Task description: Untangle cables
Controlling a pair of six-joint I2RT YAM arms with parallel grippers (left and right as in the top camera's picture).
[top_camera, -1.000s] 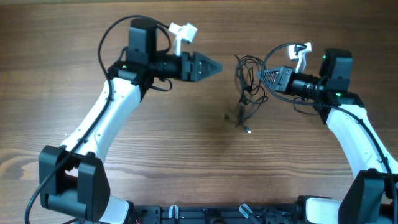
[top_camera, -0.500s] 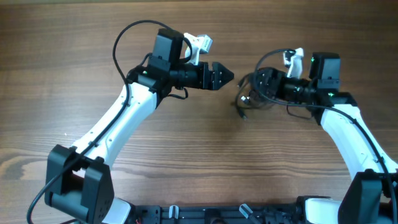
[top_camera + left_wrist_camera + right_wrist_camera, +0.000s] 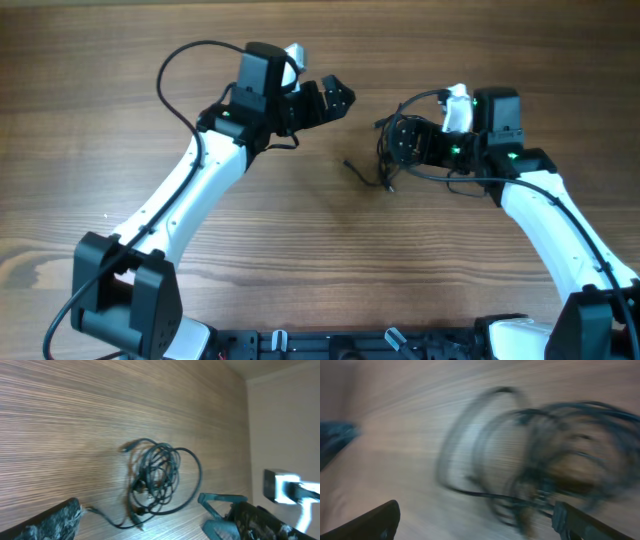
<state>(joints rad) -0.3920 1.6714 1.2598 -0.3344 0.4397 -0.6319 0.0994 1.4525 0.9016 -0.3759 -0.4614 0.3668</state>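
**Overhead.** The cables (image 3: 395, 150) lie as one small knotted bundle right of centre on the wooden table (image 3: 100, 80). A single short tail with a plug runs out toward the lower left of the bundle. No cord lies apart from the others, so I judge that the untangling is not yet done and nearly all of it is left. The right gripper (image 3: 405, 140) sits right at the bundle, and its tips overlap the loops' right side in this view. The left gripper (image 3: 335, 98) is up and to the left of the bundle, clearly apart from it and pointing toward it.

**Left wrist.** The bundle sits in the middle of the frame, a ring of overlapping loops with plug ends at its lower edge. The left arm's own fingers (image 3: 50, 522) show only at the bottom corners. They are spread wide with nothing between them, so this hand is open and empty, and the cables lie ahead of it untouched.

**Right wrist.** The picture is heavily blurred. The loops fill the centre and right of the frame, close in front of the camera. The fingers (image 3: 370, 522) stand far apart at the two lower corners, so the jaws are open. The bundle lies just ahead of the gap and is not clamped, though the blur hides whether a tip brushes a loop.
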